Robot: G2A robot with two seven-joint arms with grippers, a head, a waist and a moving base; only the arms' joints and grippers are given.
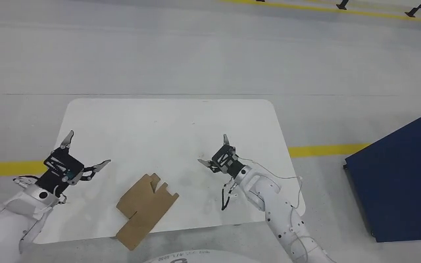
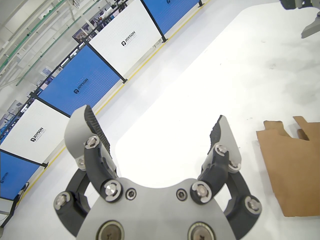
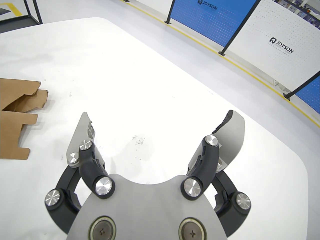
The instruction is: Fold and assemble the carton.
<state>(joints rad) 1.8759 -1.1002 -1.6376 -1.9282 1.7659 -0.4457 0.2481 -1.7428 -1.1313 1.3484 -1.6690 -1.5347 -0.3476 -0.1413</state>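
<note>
A flattened brown carton (image 1: 145, 209) lies on the white table (image 1: 171, 131) near its front edge, one end overhanging the edge. The carton (image 2: 292, 168) shows in the left wrist view, and the carton (image 3: 15, 116) in the right wrist view has its flaps slightly lifted. My left gripper (image 1: 87, 152) hovers over the table's left side, open and empty, left of the carton. My right gripper (image 1: 214, 150) is to the carton's right, open with nothing between its fingers. The left gripper (image 2: 155, 118) and right gripper (image 3: 160, 116) both show spread jaws.
The table has rounded corners and bare room across its far half. A dark blue panel (image 1: 391, 177) stands on the floor to the right. Blue and white partition panels (image 3: 225, 8) line the room beyond a yellow floor line (image 1: 329, 150).
</note>
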